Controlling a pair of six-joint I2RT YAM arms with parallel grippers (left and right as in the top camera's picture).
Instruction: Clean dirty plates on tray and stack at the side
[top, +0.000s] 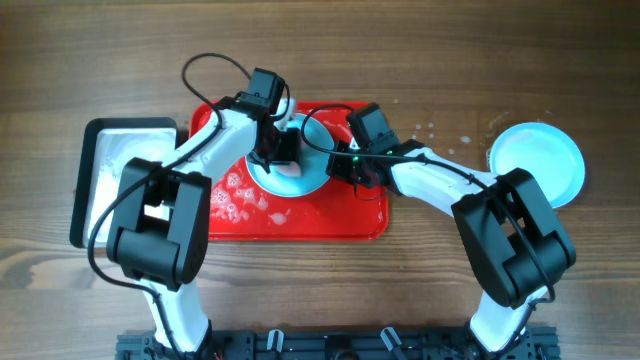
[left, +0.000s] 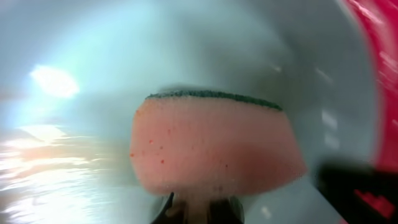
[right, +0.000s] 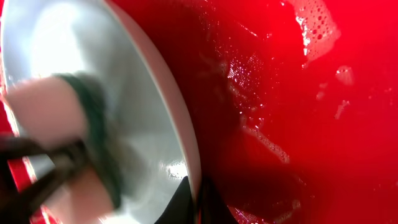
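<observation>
My left claw (top: 283, 152) is clamped on the sponge (left: 214, 146) pressing the plate (top: 320, 130) on the soapy red tray (top: 330, 218) while my right claw (right: 194, 205) pinches its rim, which I fear could slip free under scrubbing.

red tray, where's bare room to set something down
Front right corner of the tray, between the plate and the rim, is mostly bare. Foam covers front left; left end effector with sponge and right end effector crowd the plate.
</observation>
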